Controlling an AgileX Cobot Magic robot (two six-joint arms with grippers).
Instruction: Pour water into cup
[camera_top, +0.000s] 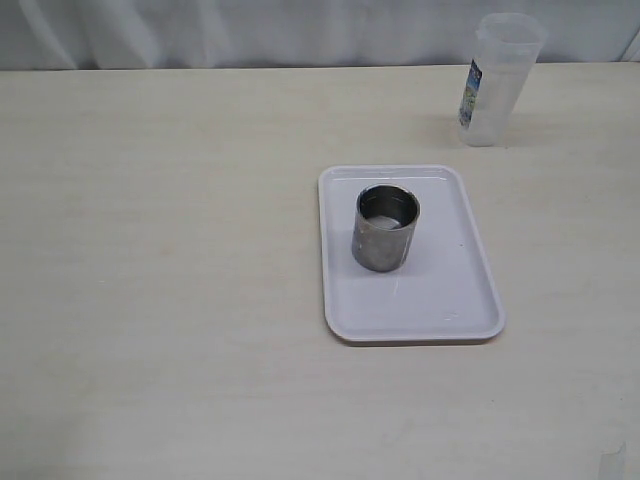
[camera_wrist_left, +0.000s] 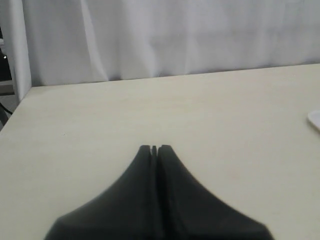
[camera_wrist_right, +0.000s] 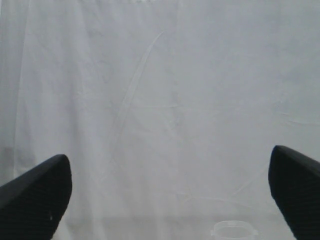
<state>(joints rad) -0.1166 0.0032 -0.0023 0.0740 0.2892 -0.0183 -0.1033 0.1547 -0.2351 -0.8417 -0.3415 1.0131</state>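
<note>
Exterior view: a pale wooden table (camera_top: 160, 260) runs back to a white curtain (camera_top: 250, 30). Right of the middle lies a white rectangular tray (camera_top: 440, 310), flat on the table. The cup (camera_top: 384, 230), brushed steel and without a handle, stands upright on the tray, in its far left part, mouth open upward. Whether it holds water cannot be told. Further right and further back, well apart from the tray, a tall translucent pitcher (camera_top: 498, 85) with a blue label stands upright on the table close to the curtain.

In the left wrist view, the left gripper (camera_wrist_left: 155, 148) is clenched, its dark fingers pressed together with nothing between them, above bare table. In the right wrist view, the right gripper (camera_wrist_right: 170, 162) is released, its fingers spread wide, facing the curtain, with nothing between them and the pitcher's rim low in the view beyond them.
</note>
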